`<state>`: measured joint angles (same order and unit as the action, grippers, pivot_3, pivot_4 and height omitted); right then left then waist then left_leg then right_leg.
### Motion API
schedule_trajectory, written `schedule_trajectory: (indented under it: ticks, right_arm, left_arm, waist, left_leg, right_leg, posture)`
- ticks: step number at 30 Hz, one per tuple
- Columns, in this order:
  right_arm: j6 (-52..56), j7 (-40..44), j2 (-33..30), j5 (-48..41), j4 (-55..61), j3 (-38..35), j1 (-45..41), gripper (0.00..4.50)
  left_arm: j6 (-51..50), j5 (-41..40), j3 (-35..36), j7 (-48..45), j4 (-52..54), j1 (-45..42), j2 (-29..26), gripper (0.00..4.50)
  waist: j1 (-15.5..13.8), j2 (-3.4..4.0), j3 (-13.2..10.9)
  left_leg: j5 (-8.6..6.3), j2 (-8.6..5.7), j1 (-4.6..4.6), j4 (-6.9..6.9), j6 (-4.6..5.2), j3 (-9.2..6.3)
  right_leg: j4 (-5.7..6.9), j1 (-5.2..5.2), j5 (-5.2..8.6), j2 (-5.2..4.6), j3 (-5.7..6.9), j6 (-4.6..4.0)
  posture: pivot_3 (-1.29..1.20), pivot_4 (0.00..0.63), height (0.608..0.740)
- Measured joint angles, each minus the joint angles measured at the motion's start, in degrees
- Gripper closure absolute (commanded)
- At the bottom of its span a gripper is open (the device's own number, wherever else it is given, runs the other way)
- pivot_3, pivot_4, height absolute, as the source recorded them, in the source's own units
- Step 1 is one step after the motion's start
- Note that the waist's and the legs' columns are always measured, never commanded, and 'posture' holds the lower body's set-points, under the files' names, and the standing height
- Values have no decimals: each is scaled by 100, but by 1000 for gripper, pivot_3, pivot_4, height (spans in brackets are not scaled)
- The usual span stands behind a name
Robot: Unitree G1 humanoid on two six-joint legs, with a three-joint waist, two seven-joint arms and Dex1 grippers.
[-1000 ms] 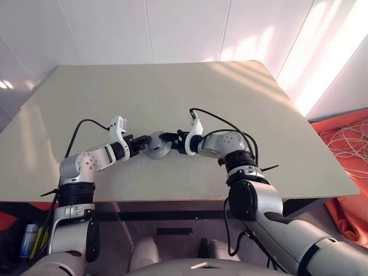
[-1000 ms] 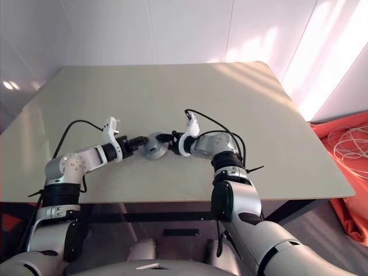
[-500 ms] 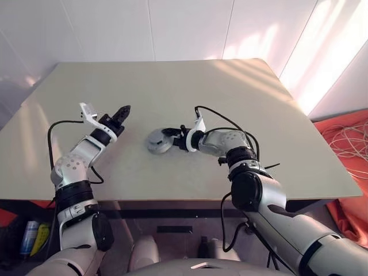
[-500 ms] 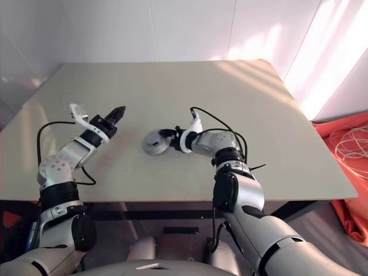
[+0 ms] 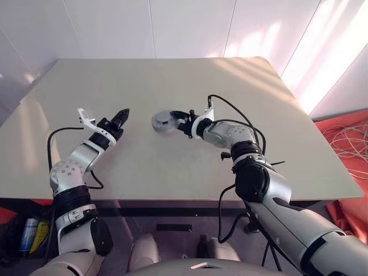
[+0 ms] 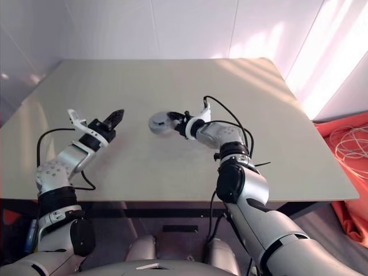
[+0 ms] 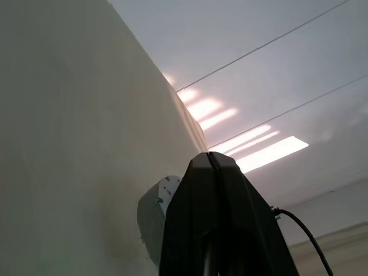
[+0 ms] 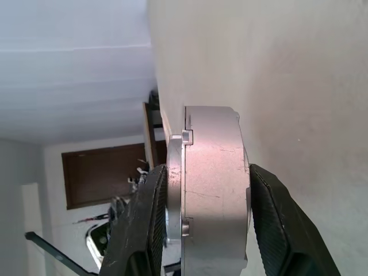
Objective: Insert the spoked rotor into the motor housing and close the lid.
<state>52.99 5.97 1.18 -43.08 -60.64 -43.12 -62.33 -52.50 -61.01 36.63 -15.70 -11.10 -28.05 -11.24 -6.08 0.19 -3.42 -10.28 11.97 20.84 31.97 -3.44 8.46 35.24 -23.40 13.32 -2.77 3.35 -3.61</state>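
Motor housing (image 8: 213, 190) appears shut with lid (image 8: 174, 190) on, clamped by right gripper (image 5: 185, 122); left gripper (image 5: 122, 115), fingers pressed together, empty beside it.

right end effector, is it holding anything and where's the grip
Yes: the right end effector is shut on the motor housing with its lid closed, one finger on each flat face. The left end effector is shut and holds nothing.

No readable text anywhere.
No lettering, labels, brand marks, numbers or signs legible on any surface in these views.
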Motion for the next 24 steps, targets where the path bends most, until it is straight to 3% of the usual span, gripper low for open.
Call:
schedule_trajectory:
  ticks: [5,7,11,20,24]
  right_arm:
    - [2,3,7,-50,0,2,-20,2441]
    - [1,3,7,-102,0,1,-27,2441]
    - [-40,3,-1,-159,0,1,-100,2441]
    - [-19,4,-18,-217,-1,8,-241,2441]
    - [275,28,-17,-299,0,18,-243,2441]
  left_arm:
    - [-76,-334,12,192,221,207,22,4500]
    - [-130,-451,9,218,257,337,23,4141]
    - [-157,-676,19,231,258,474,25,3035]
    - [-146,-913,-62,480,207,516,85,71]
    - [-536,-1743,66,772,-181,453,181,27]
  waist:
    - [-1,-1,-1]
    - [-3,-1,-2]
    - [-5,-7,-11]
    - [-2,-8,-11]
    - [-4,-9,-12]
  left_leg:
    - [-15,7,19,45,10,-4]
    - [-15,8,18,50,10,-4]
    - [-15,14,17,69,9,-5]
    - [-15,15,19,78,9,-5]
    - [-15,13,20,79,9,-5]
  right_leg:
    - [11,0,-1,-2,8,1]
    - [19,0,-1,-2,8,2]
    - [35,0,0,-2,9,1]
    - [37,2,-8,-2,8,11]
    - [38,1,-9,-2,8,11]
  posture:
    - [0,0,740]
    - [0,0,740]
    - [0,0,740]
    - [0,0,740]
    - [0,0,740]
